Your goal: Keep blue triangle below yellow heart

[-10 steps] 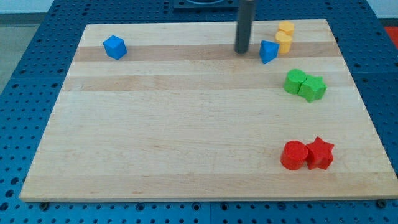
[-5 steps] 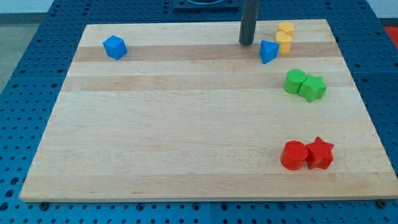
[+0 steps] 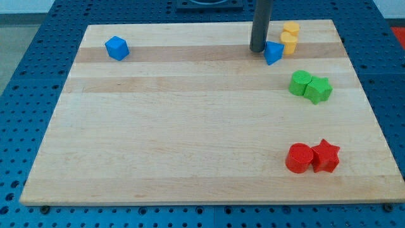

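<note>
The blue triangle (image 3: 273, 52) lies near the top right of the wooden board (image 3: 190, 126). Two yellow blocks sit just to its upper right, one (image 3: 291, 29) above the other (image 3: 289, 43); which of them is the heart I cannot tell. The lower yellow block touches the triangle's right side. My tip (image 3: 257, 50) stands right at the triangle's left edge, touching it or nearly so. The dark rod rises from there out of the view's top.
A blue block (image 3: 117, 48) sits at the top left. Two green blocks (image 3: 300, 83) (image 3: 318, 90) touch each other at the right. A red cylinder (image 3: 299, 158) and a red star (image 3: 326, 156) touch at the bottom right.
My tip has moved to the right, from a gap left of the blue triangle to its left edge. No block has visibly moved.
</note>
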Motion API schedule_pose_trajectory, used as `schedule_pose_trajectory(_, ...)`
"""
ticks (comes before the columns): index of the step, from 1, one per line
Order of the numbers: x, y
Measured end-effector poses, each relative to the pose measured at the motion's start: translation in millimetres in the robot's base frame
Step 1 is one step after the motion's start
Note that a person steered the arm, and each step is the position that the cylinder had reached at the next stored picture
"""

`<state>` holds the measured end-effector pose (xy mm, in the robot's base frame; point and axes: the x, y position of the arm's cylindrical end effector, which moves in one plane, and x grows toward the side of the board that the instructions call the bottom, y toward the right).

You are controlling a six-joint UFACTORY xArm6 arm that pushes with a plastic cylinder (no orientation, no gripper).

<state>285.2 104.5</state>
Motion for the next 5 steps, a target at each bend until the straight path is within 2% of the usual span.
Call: schedule_pose_trajectory(5, 18.9, 14.9)
